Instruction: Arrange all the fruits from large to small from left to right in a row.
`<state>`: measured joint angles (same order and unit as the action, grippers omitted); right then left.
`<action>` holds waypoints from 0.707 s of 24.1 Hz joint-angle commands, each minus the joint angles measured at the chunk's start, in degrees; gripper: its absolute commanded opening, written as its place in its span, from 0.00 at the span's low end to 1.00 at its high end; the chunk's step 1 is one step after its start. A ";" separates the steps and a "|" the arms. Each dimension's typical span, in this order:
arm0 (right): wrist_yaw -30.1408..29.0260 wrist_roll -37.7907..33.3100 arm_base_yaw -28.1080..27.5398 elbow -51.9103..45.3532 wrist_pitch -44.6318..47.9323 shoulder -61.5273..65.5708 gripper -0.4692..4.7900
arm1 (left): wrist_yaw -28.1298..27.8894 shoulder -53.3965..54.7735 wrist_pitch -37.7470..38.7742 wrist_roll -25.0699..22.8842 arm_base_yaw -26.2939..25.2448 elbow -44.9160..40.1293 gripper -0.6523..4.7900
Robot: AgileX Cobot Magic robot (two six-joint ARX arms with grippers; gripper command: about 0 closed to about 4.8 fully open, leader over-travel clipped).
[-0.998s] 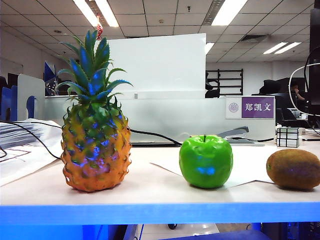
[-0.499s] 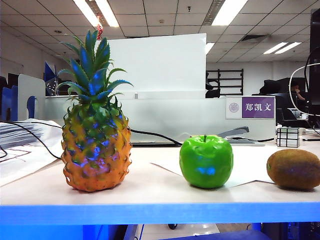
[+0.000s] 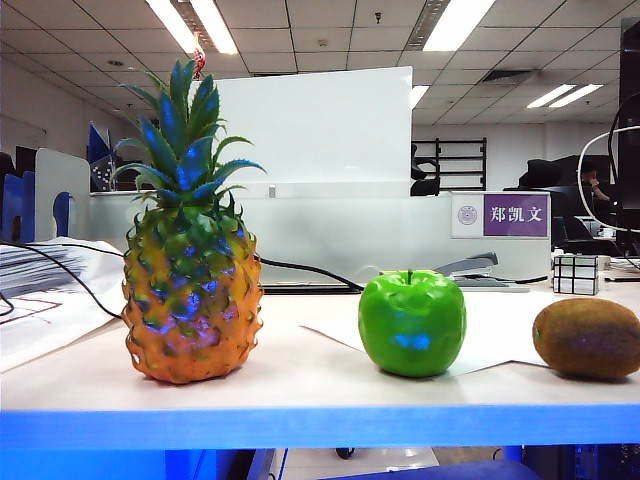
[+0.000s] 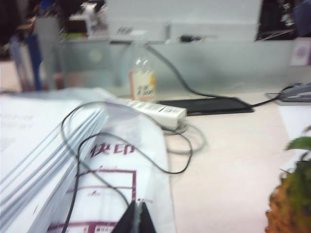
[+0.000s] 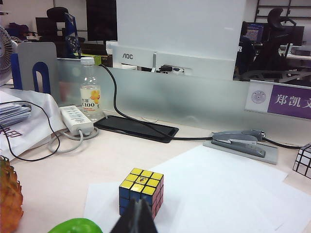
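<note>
Left hand [image 4: 135,217], right hand [image 5: 136,217] closed; pineapple [image 3: 192,290] upright.

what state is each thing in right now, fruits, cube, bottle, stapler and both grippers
pineapple: upright on the table, leftmost in the row
apple: upright, stem up, middle of the row
kiwi: lying on its side, rightmost
Rubik's cube: solved, resting on the white paper
drink bottle: upright, capped
stapler: closed, lying flat
left gripper: shut, empty, above the papers
right gripper: shut, empty, near the cube
</note>
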<state>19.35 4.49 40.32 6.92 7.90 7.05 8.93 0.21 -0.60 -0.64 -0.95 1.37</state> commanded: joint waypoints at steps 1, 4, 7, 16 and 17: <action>-0.02 -0.02 0.04 0.31 0.68 0.02 0.08 | -1.81 -0.09 -0.11 3.04 0.09 -0.83 0.11; -0.02 -0.02 0.04 0.31 0.68 0.02 0.08 | -1.84 -0.09 1.16 3.30 0.09 -0.83 0.11; -0.02 -0.02 0.04 0.31 0.70 0.02 0.08 | -3.30 -0.09 2.21 4.11 0.07 -0.83 0.11; -0.02 -0.02 0.04 0.31 0.68 0.02 0.08 | -5.27 -0.09 2.19 4.70 0.07 -0.83 0.11; -0.02 -0.02 0.04 0.31 0.68 0.02 0.08 | -5.22 -0.09 2.03 4.50 0.07 -0.83 0.11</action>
<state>19.35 4.49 40.32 6.92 7.88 7.05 3.84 0.21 2.20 3.92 -0.93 0.49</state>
